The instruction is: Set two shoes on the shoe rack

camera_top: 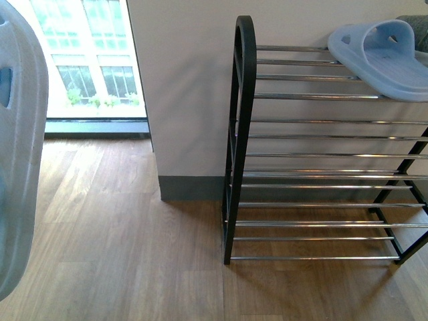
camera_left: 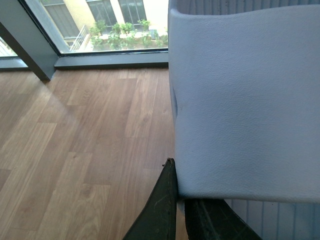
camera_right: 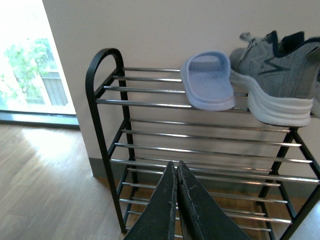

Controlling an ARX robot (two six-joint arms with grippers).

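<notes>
My left gripper point(camera_left: 176, 172) is shut on the edge of a pale blue slide sandal point(camera_left: 245, 100), held up off the floor; the same sandal point(camera_top: 17, 147) fills the front view's far left. A second pale blue slide sandal point(camera_right: 207, 80) lies on the top tier of the shoe rack point(camera_right: 150, 105), also visible as the sandal point(camera_top: 378, 53) on the rack point(camera_top: 241, 134) from the front. A grey knit sneaker point(camera_right: 275, 75) with a white sole stands beside it on the same tier. My right gripper point(camera_right: 176, 165) is shut with nothing in it, facing the rack's lower tiers.
The rack stands against a white wall point(camera_top: 187, 80) with a grey skirting board point(camera_top: 190, 187). A floor-to-ceiling window point(camera_top: 87, 60) lies to the left. Wooden floor point(camera_top: 120, 254) spreads in front of the rack. The rack's lower chrome tiers point(camera_right: 200, 150) hold nothing.
</notes>
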